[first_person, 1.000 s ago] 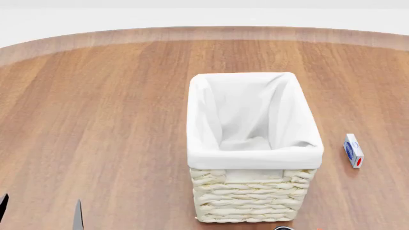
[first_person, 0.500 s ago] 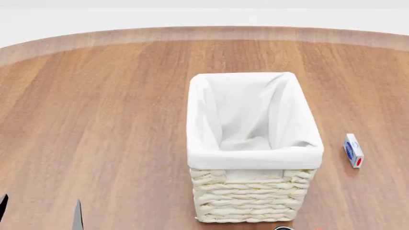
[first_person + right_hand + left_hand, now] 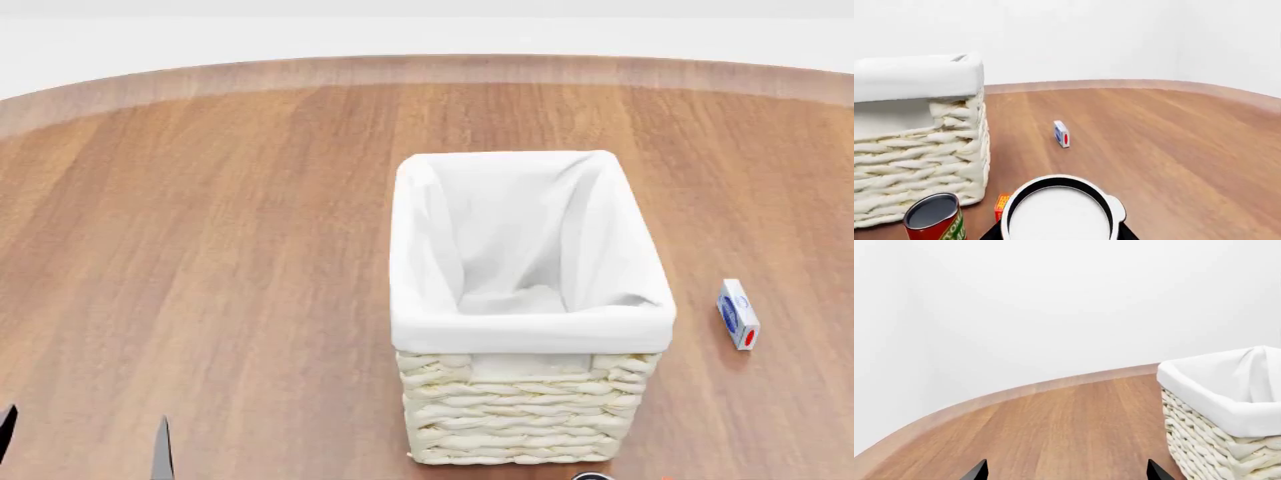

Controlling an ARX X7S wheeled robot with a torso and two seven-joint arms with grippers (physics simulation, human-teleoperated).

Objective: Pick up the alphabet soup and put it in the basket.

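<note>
Right wrist view: the right pincer (image 3: 1057,232) grips a round white-topped can, the alphabet soup (image 3: 1059,212), beside the bumpy woven basket (image 3: 921,145).

A bare simulated test scene rather than any lived-in room: a large round table (image 3: 200,230) with a wood-plank surface and a paler rim stands against plain white, featureless walls, with flat, even lighting and no furniture or windows showing. The few things on it look like household and grocery props: a cream wicker basket (image 3: 514,420) with a white cloth lining near the middle, a small blue-and-white box (image 3: 737,314) lying to its right, a red-and-green can (image 3: 935,219) with a dark grey top, and a small orange box (image 3: 1001,206) close against the basket's near side.
</note>
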